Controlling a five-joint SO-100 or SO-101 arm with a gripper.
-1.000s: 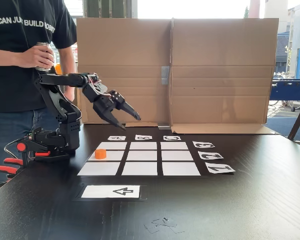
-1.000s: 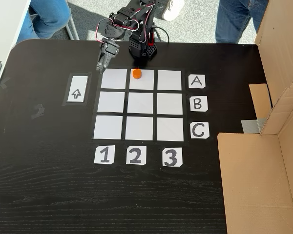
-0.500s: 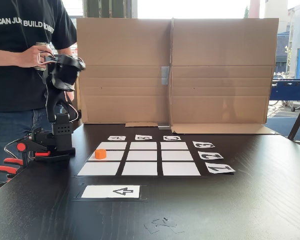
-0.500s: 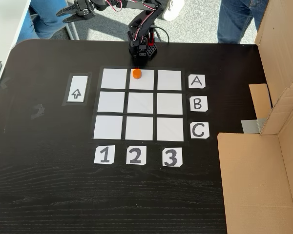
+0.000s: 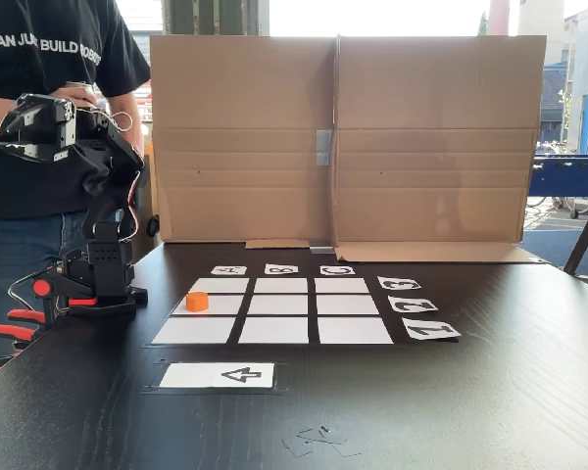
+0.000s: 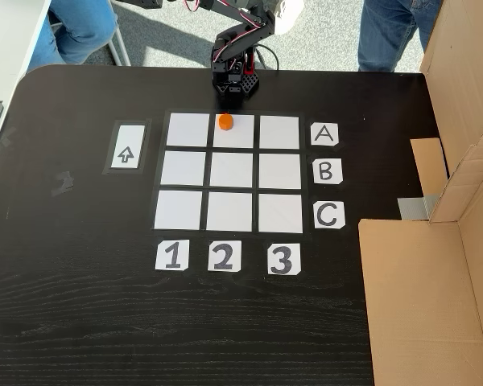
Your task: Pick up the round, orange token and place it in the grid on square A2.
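- The token (image 6: 224,121) sits on square A2 (image 6: 234,137), the middle cell of the grid's (image 6: 232,170) row beside the A label (image 6: 324,134) and in line with the 2 label (image 6: 224,256); it lies close to that cell's edge on the arm-base side.
- In the low fixed view the token (image 5: 197,302) rests flat on the paper, free of the arm and with nothing touching it.
- Over the last second the arm has swung off the grid: it had been reaching down just beside the A row, then lifted, and it is now folded back above its base (image 5: 98,284), with its head up in front of the standing person (image 5: 39,108).
- The token has not shifted at all across that second, so the release appears clean.
- The claw (image 5: 10,122) is turned away at the left edge of the low fixed view; I cannot tell how far its jaws are parted, and nothing orange shows in it.
- Judging by where things lie, the placement is done and the arm is retreating to rest; no further move on the token seems needed.
- The arrow card (image 6: 126,155) lies on the tabletop (image 6: 80,305) on the far side of the grid from the A label, untouched.
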